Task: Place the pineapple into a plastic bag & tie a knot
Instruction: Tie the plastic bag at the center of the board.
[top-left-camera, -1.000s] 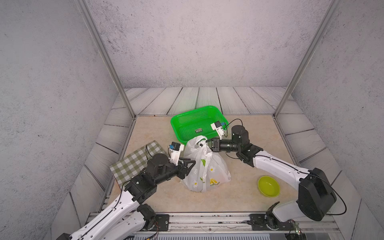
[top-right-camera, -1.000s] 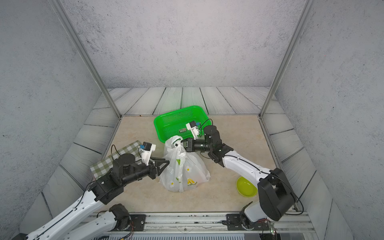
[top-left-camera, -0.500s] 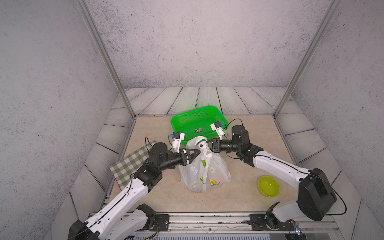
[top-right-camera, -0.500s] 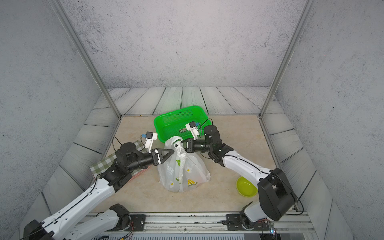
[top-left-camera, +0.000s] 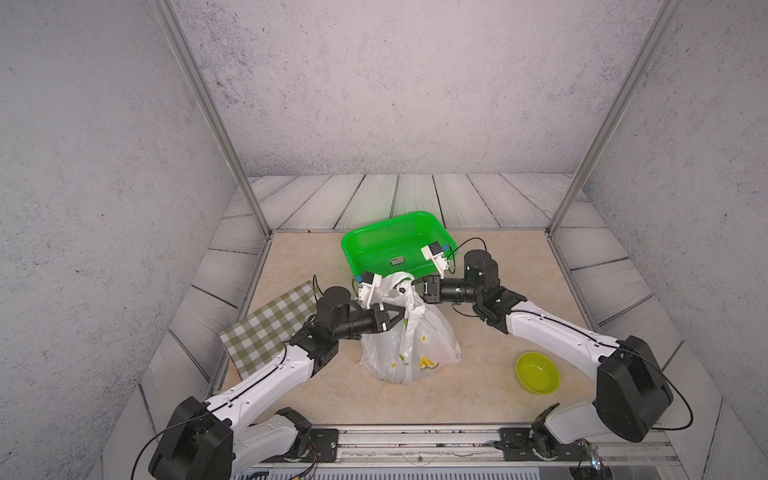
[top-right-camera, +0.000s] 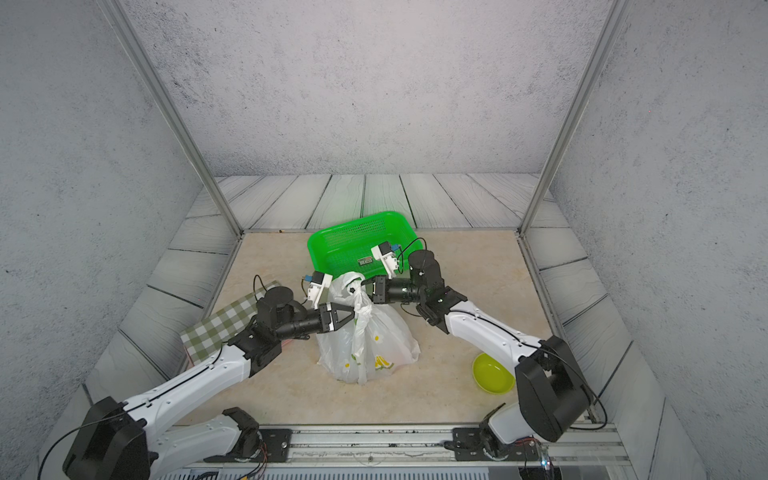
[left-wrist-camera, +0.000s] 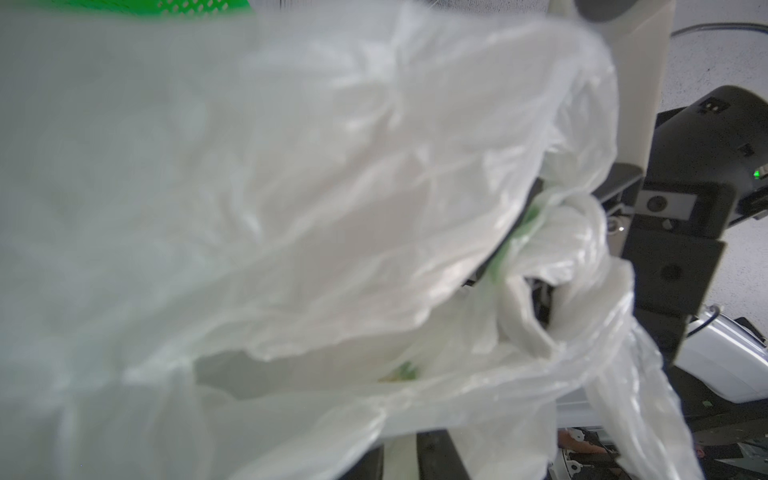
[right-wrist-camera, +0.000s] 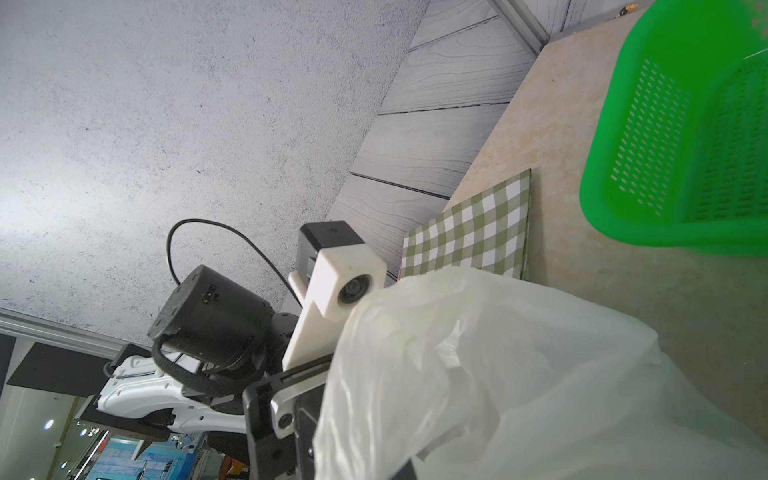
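Two arms on one flimsy thing, basically. The plastic bag (top-left-camera: 409, 345) sits in the middle of both top views, just below the green basket (top-left-camera: 395, 245), bottom bulging on the table. I'd guess the pineapple's in there, but I can't see it through the printed plastic. The right gripper (top-left-camera: 415, 286) comes in level from the right of the frame, forearm stretched nearly flat and wrist rolled on its side, jaws closed on the bag's top loop. My read is that it's there to keep the neck pulled up and taut so the handles don't flop. The left gripper (top-right-camera: 353, 312) reaches in from the lower left, elbow low and wrist level, a bit lower than its partner. Its fingers narrow to a point right on the twisted strand under the knot (top-right-camera: 360, 302). Whether they've really clamped I can't tell, since the left wrist view is all white film. Looks like just before the tightening stage: one side anchors, the other moves in to take hold. The checked cloth (top-left-camera: 270, 324) at left and the yellow-green bowl (top-left-camera: 537, 372) at lower right are well apart from it.
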